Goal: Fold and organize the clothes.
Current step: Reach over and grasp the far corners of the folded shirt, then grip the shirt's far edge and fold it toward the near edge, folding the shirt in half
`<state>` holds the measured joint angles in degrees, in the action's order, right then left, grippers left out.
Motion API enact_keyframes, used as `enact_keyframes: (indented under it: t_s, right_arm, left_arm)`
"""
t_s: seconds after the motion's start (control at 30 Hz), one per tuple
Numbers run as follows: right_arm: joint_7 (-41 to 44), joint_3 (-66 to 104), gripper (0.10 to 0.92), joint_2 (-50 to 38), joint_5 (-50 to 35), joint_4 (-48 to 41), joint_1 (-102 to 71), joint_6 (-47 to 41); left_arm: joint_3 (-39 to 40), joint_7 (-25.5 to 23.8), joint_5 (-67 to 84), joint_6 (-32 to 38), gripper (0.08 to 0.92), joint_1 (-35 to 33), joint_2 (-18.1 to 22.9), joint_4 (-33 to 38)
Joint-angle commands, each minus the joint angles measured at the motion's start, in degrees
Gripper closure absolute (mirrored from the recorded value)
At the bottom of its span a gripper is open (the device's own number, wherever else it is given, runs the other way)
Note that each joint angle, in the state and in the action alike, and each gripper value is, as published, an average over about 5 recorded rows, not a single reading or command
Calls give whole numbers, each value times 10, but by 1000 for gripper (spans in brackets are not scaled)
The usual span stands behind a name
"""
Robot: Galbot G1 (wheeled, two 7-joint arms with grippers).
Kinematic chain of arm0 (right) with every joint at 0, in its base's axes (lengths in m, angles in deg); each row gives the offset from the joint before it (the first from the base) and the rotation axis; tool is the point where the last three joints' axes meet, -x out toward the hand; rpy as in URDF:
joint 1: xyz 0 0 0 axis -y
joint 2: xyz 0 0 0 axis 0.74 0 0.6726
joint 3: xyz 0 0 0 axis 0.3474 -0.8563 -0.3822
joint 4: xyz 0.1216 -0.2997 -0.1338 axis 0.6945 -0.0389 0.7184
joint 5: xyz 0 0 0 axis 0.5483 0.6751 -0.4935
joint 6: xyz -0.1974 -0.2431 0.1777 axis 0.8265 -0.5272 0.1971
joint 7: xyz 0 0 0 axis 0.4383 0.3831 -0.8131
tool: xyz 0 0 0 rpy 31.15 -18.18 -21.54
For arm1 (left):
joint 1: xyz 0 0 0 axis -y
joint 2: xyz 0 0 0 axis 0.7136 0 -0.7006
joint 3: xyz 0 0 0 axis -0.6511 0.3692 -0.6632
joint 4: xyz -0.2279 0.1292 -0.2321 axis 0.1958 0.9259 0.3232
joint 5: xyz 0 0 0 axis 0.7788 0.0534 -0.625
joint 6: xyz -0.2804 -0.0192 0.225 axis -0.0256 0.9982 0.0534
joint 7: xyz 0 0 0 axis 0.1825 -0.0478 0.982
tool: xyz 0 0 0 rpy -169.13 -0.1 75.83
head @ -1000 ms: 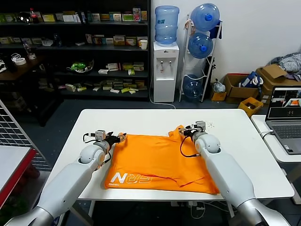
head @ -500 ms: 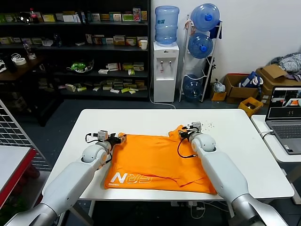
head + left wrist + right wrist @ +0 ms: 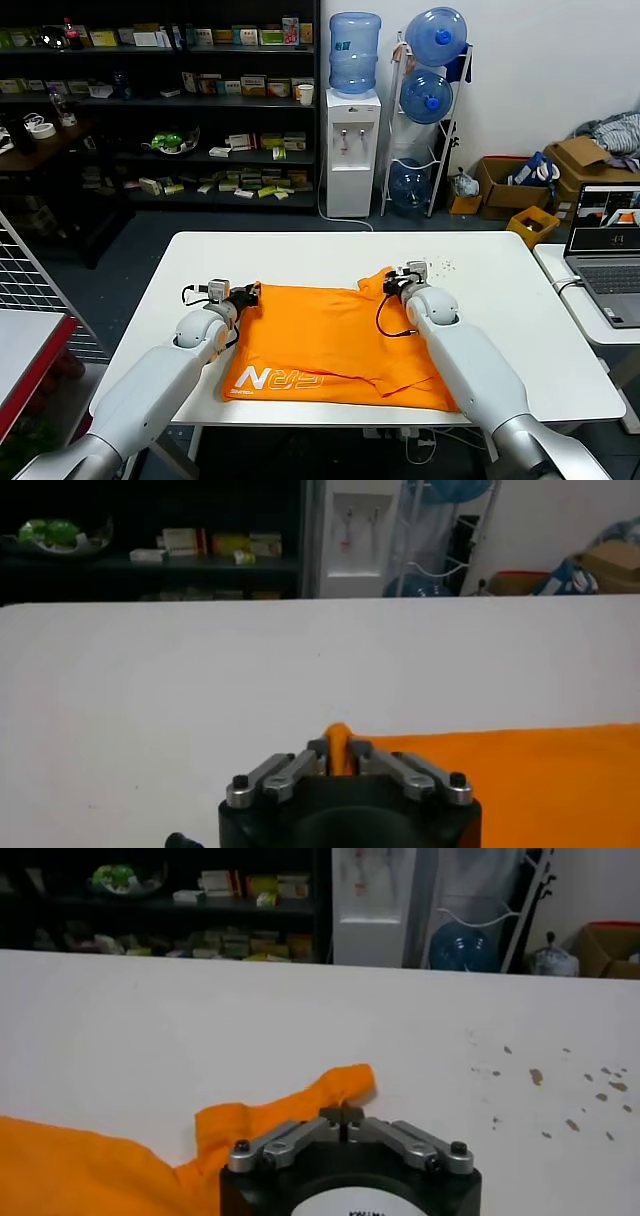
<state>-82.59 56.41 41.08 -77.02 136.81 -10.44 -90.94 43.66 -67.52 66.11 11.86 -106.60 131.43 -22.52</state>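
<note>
the orange t-shirt (image 3: 330, 340) lies spread on the white bench (image 3: 500, 300), white lettering near its front left edge. the left gripper (image 3: 243, 294) has its fingers pinched on the shirt's far left corner; the right gripper (image 3: 393, 281) has its fingers closed at the far right corner, apparently pinching cloth.

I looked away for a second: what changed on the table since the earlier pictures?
Both tools drew slightly nearer the robot: the left tool, shut on the T-shirt far left corner, and the right tool, shut on its far right corner. The lettering and the table stayed put.
</note>
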Motion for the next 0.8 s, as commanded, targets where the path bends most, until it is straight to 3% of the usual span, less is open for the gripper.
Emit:
enact_keyframes:
  t_s: [0.03,0.17,0.4,0.6,0.8]
  right_arm:
    - [-4,2,900,-14,-5,60,-21,26]
    - [-19,13,900,-37,-17,125,-52,17]
    - [-57,48,900,-100,-68,256,-137,-35]
    - [-80,75,900,-158,-108,378,-240,-54]
    - [-92,106,900,-192,-114,472,-329,-57]
  left_arm:
    - [-13,4,-5,16,853,-19,-6,34]
    - [-34,11,-6,16,908,-52,-19,91]
    - [-62,40,-5,11,908,-137,-51,223]
    - [-88,73,-18,6,908,-198,-72,304]
    - [-123,73,-54,11,908,-264,-89,368]
